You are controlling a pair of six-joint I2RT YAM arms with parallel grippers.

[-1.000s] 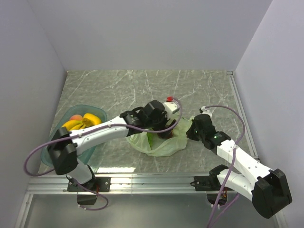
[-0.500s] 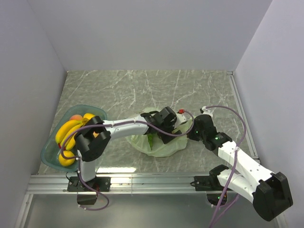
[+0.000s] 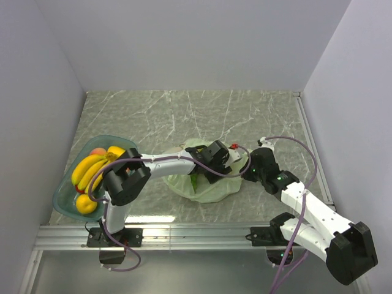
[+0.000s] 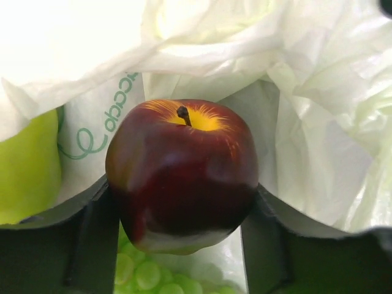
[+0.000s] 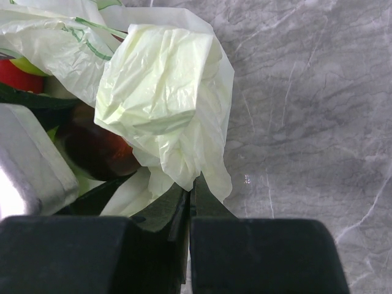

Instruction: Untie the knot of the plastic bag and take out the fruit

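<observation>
Where the overhead view looks down on the marbled surface (image 3: 184, 116), you have the plastic bag (image 3: 208, 190) lying open near the middle. The left jaws (image 3: 213, 166) reach into its mouth and the right jaws (image 3: 246, 169) sit at its right-hand edge. Well to the left, a teal tray (image 3: 63, 197) holds bananas (image 3: 89, 168). From up here you cannot tell how either pair of jaws stands.

In your left wrist view, the jaws are partly spread around a dark red apple (image 4: 184, 171), with one finger (image 4: 92, 245) against each side of it and its stem end towards the camera. The apple is inside the bag, with a green pear (image 4: 24, 165) to its left and pale green grapes (image 4: 147, 275) below it. Green lettering (image 4: 104, 122) on the film reads roughly "ccado"; its start is lost in a crease.

In your right wrist view, the jaws are pressed together, pinching a hanging fold of the bag between their tips. Left of that fold the apple shows dark in the bag's mouth, and bare surface fills the right half.
</observation>
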